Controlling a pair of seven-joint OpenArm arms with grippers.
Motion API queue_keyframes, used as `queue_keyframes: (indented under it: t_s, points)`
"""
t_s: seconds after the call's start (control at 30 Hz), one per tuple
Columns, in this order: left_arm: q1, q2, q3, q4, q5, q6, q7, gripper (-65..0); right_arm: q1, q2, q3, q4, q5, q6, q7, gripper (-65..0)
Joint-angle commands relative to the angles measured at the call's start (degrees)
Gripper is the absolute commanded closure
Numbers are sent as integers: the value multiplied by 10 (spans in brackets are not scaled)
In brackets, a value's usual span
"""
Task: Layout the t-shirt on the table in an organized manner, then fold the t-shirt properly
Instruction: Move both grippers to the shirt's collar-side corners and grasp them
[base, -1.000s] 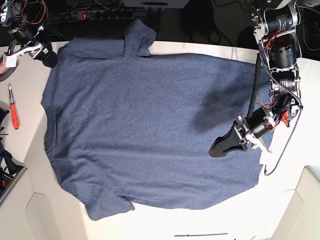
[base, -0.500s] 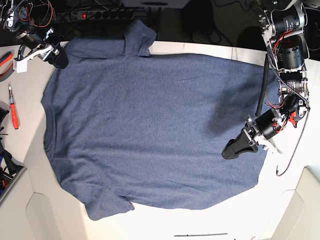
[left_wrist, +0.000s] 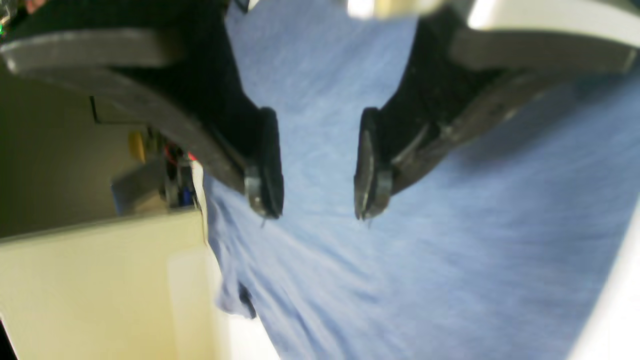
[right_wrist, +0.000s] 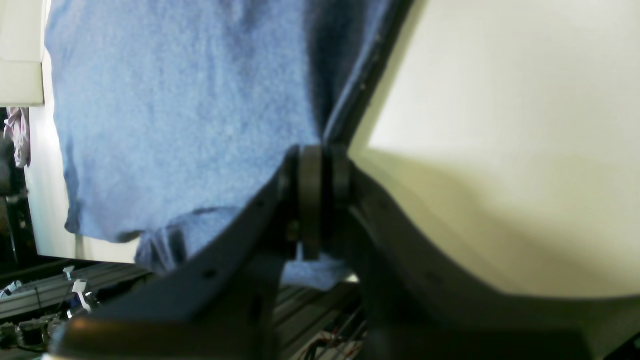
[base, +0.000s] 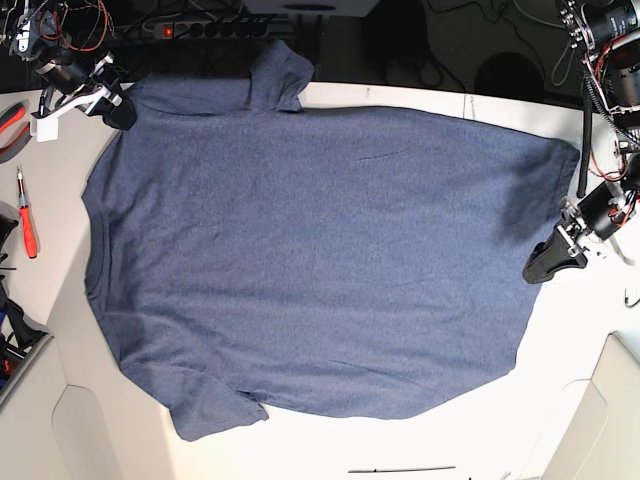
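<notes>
The dark blue t-shirt (base: 320, 260) lies spread flat on the cream table (base: 440, 450), plain side up, with one sleeve over the back edge and one at the front left. My left gripper (base: 532, 272) hovers at the shirt's right edge. In the left wrist view, the left gripper (left_wrist: 317, 205) is open over the blue fabric (left_wrist: 450, 250), with nothing between its fingers. My right gripper (base: 120, 110) is at the shirt's far left corner. In the right wrist view, the right gripper (right_wrist: 312, 200) is shut where the edge of the shirt (right_wrist: 175, 100) runs into its jaws.
A red-handled screwdriver (base: 27, 215) and red pliers (base: 10, 115) lie at the left edge. A power strip (base: 200, 28) and cables sit behind the table. Raised white panels stand at the front right (base: 615, 400) and front left (base: 40, 410) corners.
My left gripper slid right across the shirt to its right edge and opened wider. My right gripper closed at the far left corner.
</notes>
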Motion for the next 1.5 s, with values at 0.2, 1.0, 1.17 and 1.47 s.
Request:
queue_keyframes:
  t_s: [0.2, 1.0, 1.17, 1.47]
  points:
    - [68, -27, -125, 10, -17, -7, -4, -273, -2, 5, 0, 4, -8, -3, -8, 0]
    - [205, -2, -158, 10, 57, -7, -59, -273, -1, 7, 0, 5, 16, -3, -10, 0]
    - [195, 14, -153, 10, 109, -7, -97, -273, -1, 7, 0, 5, 16, -3, -10, 0]
    - [160, 15, -108, 10, 130, -7, -106, -271, 0, 7, 0, 5, 18, -3, -11, 0]
